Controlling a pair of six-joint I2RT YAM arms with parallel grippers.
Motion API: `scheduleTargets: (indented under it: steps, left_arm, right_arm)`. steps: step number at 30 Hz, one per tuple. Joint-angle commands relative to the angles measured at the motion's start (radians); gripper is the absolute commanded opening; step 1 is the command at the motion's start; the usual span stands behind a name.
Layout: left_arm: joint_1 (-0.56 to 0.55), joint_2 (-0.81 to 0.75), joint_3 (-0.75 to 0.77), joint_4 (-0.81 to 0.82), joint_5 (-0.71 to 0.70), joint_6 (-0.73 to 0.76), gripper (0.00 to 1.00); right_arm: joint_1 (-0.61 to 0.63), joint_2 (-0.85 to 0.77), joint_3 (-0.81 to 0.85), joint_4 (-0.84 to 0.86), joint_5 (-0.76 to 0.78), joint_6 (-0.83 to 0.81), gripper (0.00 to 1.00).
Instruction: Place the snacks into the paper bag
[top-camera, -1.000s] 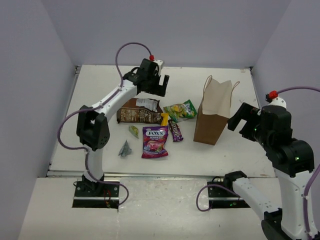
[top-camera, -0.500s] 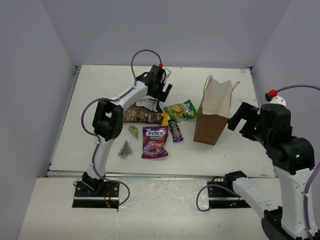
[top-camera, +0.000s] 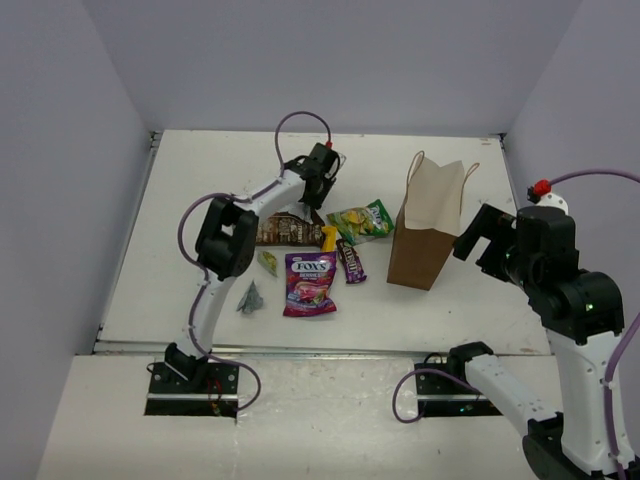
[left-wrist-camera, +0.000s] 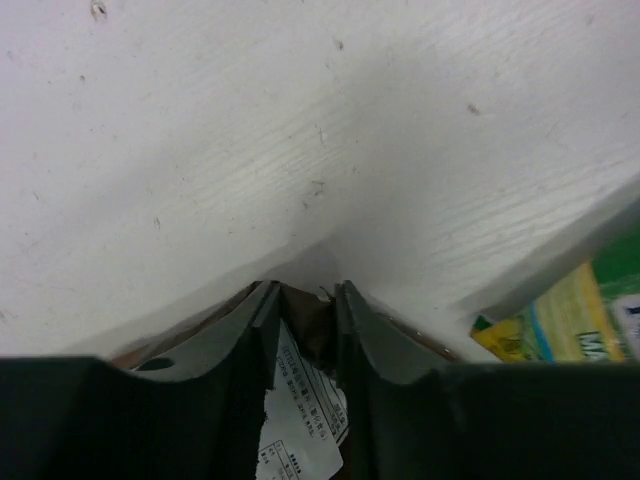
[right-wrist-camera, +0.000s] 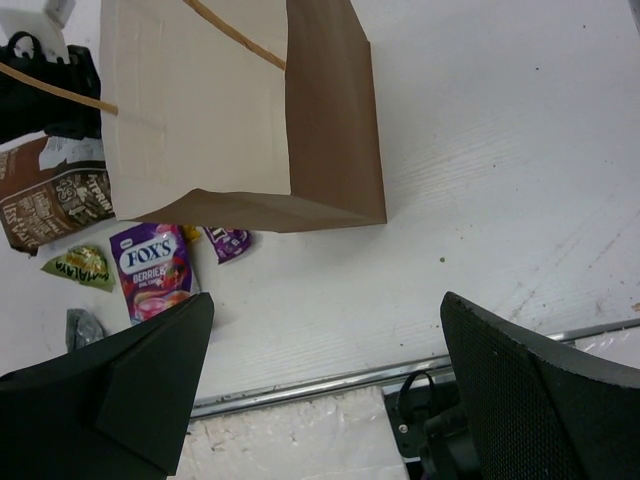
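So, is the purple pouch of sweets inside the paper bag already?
No, the purple pouch lies on the table, apart from the paper bag, which stands upright.

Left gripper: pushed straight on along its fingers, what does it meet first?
The long brown wrapper, whose edge already looks pinched in the left gripper. Right behind it is the table, though depth is hard to judge.

Top camera looks down from behind me — my left wrist camera hugs the table (left-wrist-camera: 300, 120); right wrist, farther back, shares the paper bag (right-wrist-camera: 200, 110).
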Motion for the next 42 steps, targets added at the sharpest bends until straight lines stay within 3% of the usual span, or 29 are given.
scheduleTargets:
  steps: [1, 2, 10, 13, 20, 30, 42]
  left_arm:
    - [-0.007, 0.034, -0.007, -0.006, -0.098, 0.031, 0.27]
    - [-0.006, 0.034, -0.006, -0.009, -0.115, 0.03, 0.0]
    - [-0.009, -0.112, -0.038, 0.021, -0.139, -0.083, 0.0]
    - [-0.006, -0.188, -0.03, 0.031, -0.09, -0.126, 0.0]
    - [-0.004, -0.34, -0.04, 0.104, 0.169, -0.261, 0.0]
    - [-0.009, -0.51, 0.042, 0.083, 0.286, -0.442, 0.0]
    - [-0.079, -0.685, 0.163, 0.058, 0.352, -0.519, 0.0]
  right_arm:
    - [-0.005, -0.008, -0.005, 0.016, 0.014, 0.024, 0.99]
    - [-0.007, -0.008, -0.005, 0.013, 0.016, 0.024, 0.99]
    - [-0.005, -0.01, -0.012, 0.011, 0.004, 0.032, 0.99]
    - [-0.005, -0.01, -0.02, 0.019, -0.006, 0.027, 0.99]
    - [-0.005, -0.011, -0.031, 0.04, -0.033, 0.013, 0.99]
    - [-0.005, -0.031, -0.009, 0.06, -0.012, -0.037, 0.99]
    - [-0.005, -0.067, 0.046, 0.082, 0.117, -0.007, 0.99]
